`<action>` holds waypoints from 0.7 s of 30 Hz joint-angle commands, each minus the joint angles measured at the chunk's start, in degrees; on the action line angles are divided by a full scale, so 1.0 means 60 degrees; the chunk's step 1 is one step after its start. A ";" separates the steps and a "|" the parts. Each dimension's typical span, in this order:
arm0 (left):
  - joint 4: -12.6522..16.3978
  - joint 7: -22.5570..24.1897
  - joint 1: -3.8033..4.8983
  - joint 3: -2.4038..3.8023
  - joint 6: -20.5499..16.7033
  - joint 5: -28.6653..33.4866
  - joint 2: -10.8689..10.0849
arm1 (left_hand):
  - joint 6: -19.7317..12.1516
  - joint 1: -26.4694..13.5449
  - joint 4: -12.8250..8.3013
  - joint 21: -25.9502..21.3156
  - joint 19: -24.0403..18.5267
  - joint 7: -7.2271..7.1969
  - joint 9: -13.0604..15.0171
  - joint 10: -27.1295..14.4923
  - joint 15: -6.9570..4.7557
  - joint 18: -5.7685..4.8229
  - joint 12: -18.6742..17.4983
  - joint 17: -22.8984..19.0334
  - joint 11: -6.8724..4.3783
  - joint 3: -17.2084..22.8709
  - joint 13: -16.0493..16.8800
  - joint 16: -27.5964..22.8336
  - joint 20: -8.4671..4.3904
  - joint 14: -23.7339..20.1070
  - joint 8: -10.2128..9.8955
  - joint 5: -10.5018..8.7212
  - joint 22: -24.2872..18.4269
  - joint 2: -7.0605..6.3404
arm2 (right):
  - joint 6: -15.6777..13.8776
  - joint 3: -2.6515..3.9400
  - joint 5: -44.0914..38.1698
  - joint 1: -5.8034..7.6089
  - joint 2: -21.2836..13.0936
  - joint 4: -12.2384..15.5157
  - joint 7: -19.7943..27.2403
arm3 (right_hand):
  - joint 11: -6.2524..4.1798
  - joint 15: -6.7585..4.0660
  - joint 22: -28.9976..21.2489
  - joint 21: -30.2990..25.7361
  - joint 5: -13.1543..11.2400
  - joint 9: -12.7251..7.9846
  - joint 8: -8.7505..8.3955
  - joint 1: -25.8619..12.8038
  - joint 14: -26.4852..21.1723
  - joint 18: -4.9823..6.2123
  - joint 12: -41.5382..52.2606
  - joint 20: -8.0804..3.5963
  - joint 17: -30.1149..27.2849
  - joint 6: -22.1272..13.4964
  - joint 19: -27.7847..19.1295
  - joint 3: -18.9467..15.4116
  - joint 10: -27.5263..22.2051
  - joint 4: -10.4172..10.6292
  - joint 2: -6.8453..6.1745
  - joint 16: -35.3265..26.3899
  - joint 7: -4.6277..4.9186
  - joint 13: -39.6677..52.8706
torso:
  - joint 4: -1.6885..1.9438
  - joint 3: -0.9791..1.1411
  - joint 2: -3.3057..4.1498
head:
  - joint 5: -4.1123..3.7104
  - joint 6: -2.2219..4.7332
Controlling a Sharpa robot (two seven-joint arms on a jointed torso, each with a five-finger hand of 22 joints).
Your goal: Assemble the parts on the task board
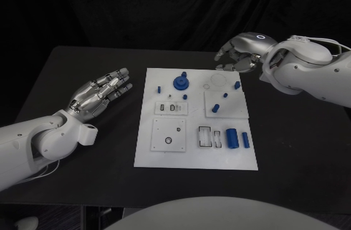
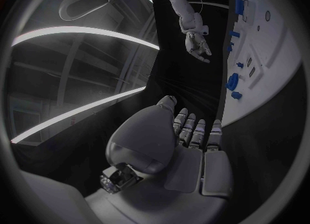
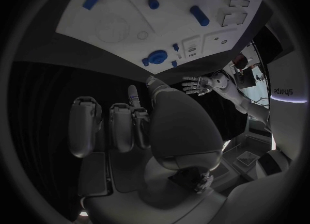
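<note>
Hovering off the task board's (image 1: 191,159) left edge, the left robot hand (image 1: 102,90) lay spread and empty; the right robot hand (image 1: 238,55), fingers loosely curled, held nothing beyond its far right corner.

Your task board (image 1: 191,161) lies mid-table (image 1: 292,154), parts (image 1: 231,137) on it; left hand (image 1: 102,90) left of it, right hand (image 1: 238,52) beyond its far right corner.
</note>
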 commanded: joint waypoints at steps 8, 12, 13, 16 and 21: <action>-0.0048 0.0468 -0.0019 0.0007 0.0045 0.0009 0.0175 | 0.0034 -0.0019 -0.0004 0.0033 0.0005 0.0007 0.0008 -0.0003 0.0053 0.0134 0.0041 0.0012 0.0055 0.0088 0.0011 0.0047 0.0086 0.0033 0.0007 0.0041 0.0010 0.0012 | -0.0826 -0.0005 0.0902 -0.0684 -0.1018 -0.0070 0.0614 | -0.0116 -0.0143 0.1761 0.0175 -0.0750 -0.0120 -0.0227 -0.0091 0.0538 -0.0159 -0.0124 -0.0115 0.0508 0.0101 0.0212 -0.0212 0.0411 0.0092 -0.0107 -0.0602 -0.0040 0.1667 | 0.0003 -0.0005 -0.0043 | -0.0053 -0.0002; -0.0081 0.0463 -0.0033 0.0007 0.0076 0.0009 0.0216 | 0.0028 -0.0020 -0.0006 0.0031 0.0004 0.0008 0.0007 -0.0007 0.0055 0.0134 0.0035 0.0011 0.0057 0.0095 0.0009 0.0043 0.0088 0.0028 0.0005 0.0042 0.0009 0.0013 | -0.1021 -0.0009 0.0939 -0.0904 -0.1170 -0.0219 0.0699 | -0.0127 -0.0150 0.1702 0.0022 -0.1088 -0.0160 -0.0302 -0.0086 0.0498 -0.0125 -0.0224 -0.0125 0.0258 0.0044 0.0147 -0.0291 0.0285 0.0099 -0.0181 -0.0826 -0.0056 0.1458 | 0.0029 -0.0009 -0.0048 | -0.0125 -0.0002; -0.0097 0.0465 -0.0037 0.0007 0.0086 0.0009 0.0234 | 0.0028 -0.0020 -0.0006 0.0031 0.0004 0.0008 0.0007 -0.0007 0.0055 0.0134 0.0035 0.0011 0.0057 0.0095 0.0009 0.0043 0.0088 0.0028 0.0005 0.0042 0.0009 0.0013 | -0.1051 -0.0010 0.0945 -0.0961 -0.1215 -0.0247 0.0709 | -0.0131 -0.0152 0.1681 -0.0032 -0.1139 -0.0174 -0.0331 -0.0067 0.0484 -0.0113 -0.0258 -0.0127 0.0189 0.0010 0.0122 -0.0307 0.0241 0.0095 -0.0207 -0.0890 -0.0062 0.1390 | 0.0036 -0.0011 -0.0050 | -0.0148 -0.0002; -0.0140 0.0470 -0.0047 0.0007 0.0108 0.0009 0.0276 | 0.0028 -0.0020 -0.0006 0.0031 0.0004 0.0008 0.0007 -0.0007 0.0055 0.0134 0.0035 0.0011 0.0057 0.0095 0.0009 0.0043 0.0088 0.0028 0.0005 0.0042 0.0009 0.0013 | -0.1056 -0.0012 0.0955 -0.1093 -0.1289 -0.0340 0.0719 | -0.0140 -0.0159 0.1664 -0.0083 -0.1287 -0.0193 -0.0369 0.0032 0.0468 -0.0105 -0.0286 -0.0132 0.0108 -0.0031 0.0104 -0.0330 0.0213 0.0085 -0.0282 -0.0970 -0.0071 0.1343 | 0.0054 -0.0015 -0.0059 | -0.0185 -0.0002; -0.0198 0.0468 -0.0072 0.0007 0.0142 0.0008 0.0322 | 0.0003 -0.0023 -0.0013 0.0028 -0.0001 0.0009 0.0003 -0.0014 0.0062 0.0133 0.0027 0.0009 0.0063 0.0123 0.0007 0.0038 0.0093 0.0023 -0.0001 0.0044 0.0007 0.0015 | -0.0964 -0.0014 0.0962 -0.1261 -0.1285 -0.0513 0.0692 | -0.0141 -0.0162 0.1669 -0.0082 -0.1327 -0.0197 -0.0375 0.0111 0.0474 -0.0107 -0.0278 -0.0135 0.0098 -0.0026 0.0110 -0.0342 0.0230 0.0076 -0.0340 -0.0980 -0.0069 0.1361 | 0.0009 0.0004 -0.0032 | -0.0177 -0.0002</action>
